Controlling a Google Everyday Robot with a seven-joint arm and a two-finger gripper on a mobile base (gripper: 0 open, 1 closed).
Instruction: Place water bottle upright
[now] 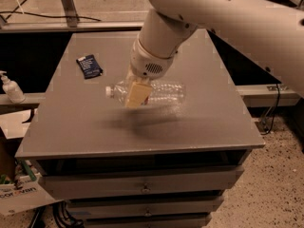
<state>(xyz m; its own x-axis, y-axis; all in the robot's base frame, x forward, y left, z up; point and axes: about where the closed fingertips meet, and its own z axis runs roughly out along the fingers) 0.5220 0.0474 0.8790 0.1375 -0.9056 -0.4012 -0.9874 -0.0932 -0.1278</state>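
- Grey cabinet top over drawers fills the camera view, with speckled floor around it.
- Lying horizontal over the middle of the top is the bottle, its white cap pointing left.
- A blurred shadow lies on the surface below it and apart from it, so it appears to be lifted clear of the top.
- Coming down from the upper right, the gripper has its tan fingers closed across the bottle near the cap end.
- A blue packet lies well to the left, and a pump dispenser stands off the cabinet at the left edge.
- Progress: grasp and lift look done. Turning the bottle base-down, setting it on the top and letting go are not yet done.
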